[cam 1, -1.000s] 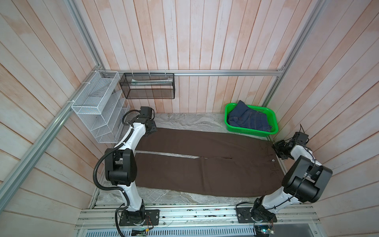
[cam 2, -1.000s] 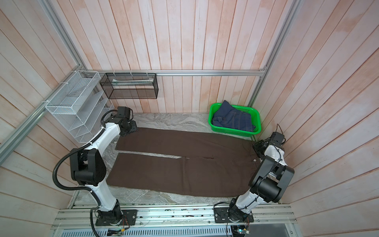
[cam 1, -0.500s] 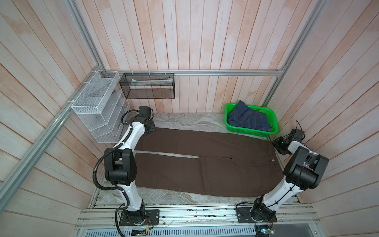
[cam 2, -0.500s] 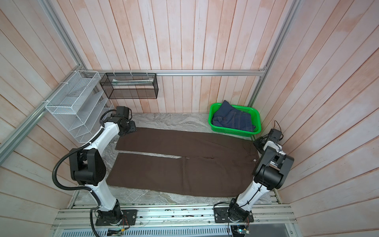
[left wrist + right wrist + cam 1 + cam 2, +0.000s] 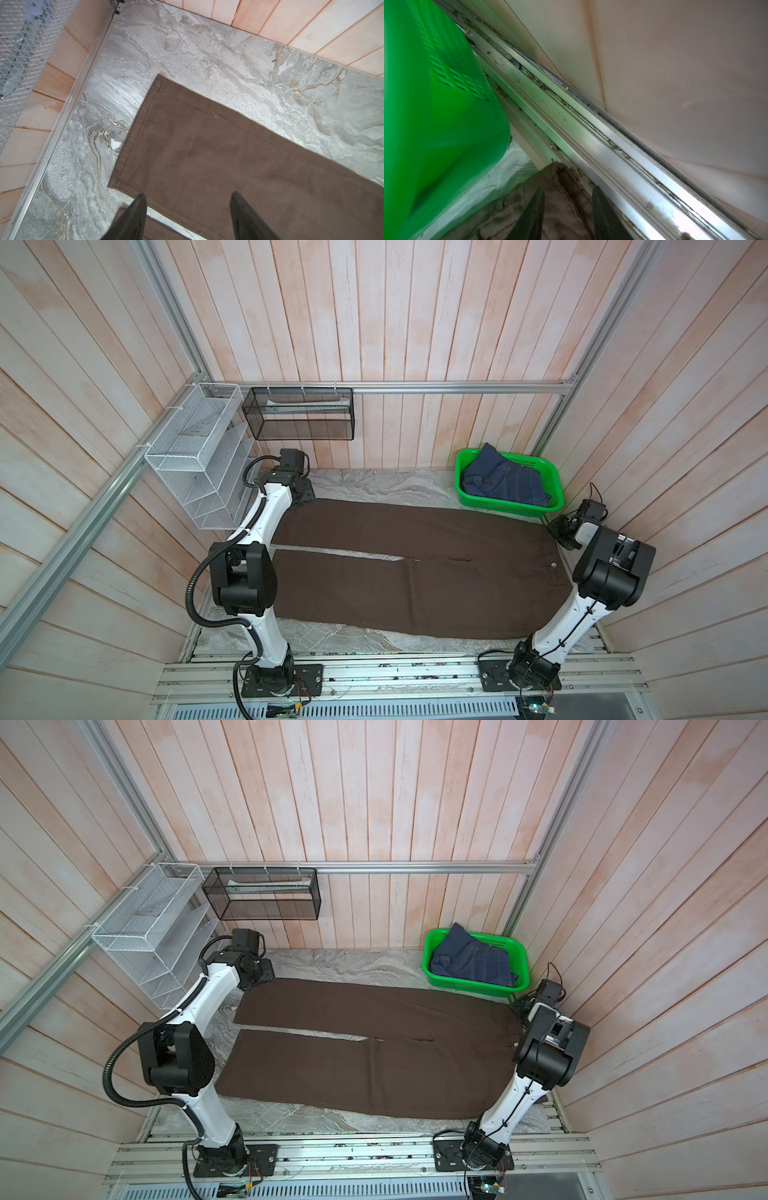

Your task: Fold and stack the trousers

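Observation:
The dark brown trousers (image 5: 415, 568) (image 5: 374, 1052) lie flat across the table in both top views, legs to the left, waist and button to the right. My left gripper (image 5: 305, 495) (image 5: 188, 194) hangs open well above the far leg near its hem (image 5: 133, 145), nothing between its fingers. My right gripper (image 5: 560, 531) (image 5: 568, 188) is at the far right waist corner, beside the green basket. It is part open over a bunched ridge of the trousers (image 5: 560, 176) by the table's metal edge rail.
The green basket (image 5: 511, 508) (image 5: 436, 104) with dark blue jeans (image 5: 503, 481) stands at the back right. A white wire rack (image 5: 195, 456) and a black mesh basket (image 5: 299, 414) hang on the walls at back left. Marble table (image 5: 374, 485) shows behind the trousers.
The right arm's elbow has swung in and its gripper has shifted slightly toward the far right corner. The left arm and the trousers look unmoved.

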`<action>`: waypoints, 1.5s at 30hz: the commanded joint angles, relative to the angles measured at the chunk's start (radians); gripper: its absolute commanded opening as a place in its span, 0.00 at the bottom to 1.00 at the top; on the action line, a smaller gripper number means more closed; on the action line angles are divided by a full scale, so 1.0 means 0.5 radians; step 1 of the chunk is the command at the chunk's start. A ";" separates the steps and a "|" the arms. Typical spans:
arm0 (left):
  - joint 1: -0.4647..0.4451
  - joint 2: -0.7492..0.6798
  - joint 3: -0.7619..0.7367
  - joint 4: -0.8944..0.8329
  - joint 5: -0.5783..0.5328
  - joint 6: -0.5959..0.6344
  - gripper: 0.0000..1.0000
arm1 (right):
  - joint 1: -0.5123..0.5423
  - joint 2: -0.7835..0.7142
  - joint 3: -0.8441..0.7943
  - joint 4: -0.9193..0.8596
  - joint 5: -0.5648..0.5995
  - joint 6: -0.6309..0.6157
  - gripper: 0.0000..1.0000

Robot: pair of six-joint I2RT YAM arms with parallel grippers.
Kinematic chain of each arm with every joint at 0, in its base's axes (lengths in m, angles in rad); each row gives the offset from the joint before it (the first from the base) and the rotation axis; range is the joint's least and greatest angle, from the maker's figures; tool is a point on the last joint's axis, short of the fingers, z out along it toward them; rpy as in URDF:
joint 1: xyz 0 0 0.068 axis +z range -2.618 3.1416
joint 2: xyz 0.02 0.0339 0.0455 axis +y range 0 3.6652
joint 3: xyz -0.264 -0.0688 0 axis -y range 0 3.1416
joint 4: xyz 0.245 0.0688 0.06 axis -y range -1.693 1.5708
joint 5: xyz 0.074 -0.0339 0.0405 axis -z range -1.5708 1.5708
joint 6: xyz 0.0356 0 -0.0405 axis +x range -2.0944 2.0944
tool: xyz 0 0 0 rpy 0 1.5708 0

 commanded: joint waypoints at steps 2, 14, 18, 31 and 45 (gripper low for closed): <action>-0.004 -0.014 0.085 -0.054 -0.039 0.008 0.67 | -0.008 0.122 0.116 0.080 -0.058 0.023 0.40; -0.007 0.005 0.095 -0.046 -0.063 0.010 0.67 | -0.005 0.222 0.222 0.009 -0.166 0.051 0.37; -0.006 0.005 0.098 -0.048 -0.093 0.024 0.67 | -0.003 0.259 0.270 -0.068 -0.196 0.051 0.33; 0.007 -0.007 0.107 -0.049 -0.119 0.045 0.67 | 0.010 0.248 0.271 -0.229 -0.186 0.018 0.06; 0.116 -0.072 -0.016 0.029 -0.083 0.054 0.67 | 0.031 -0.311 0.033 -0.318 -0.170 0.023 0.00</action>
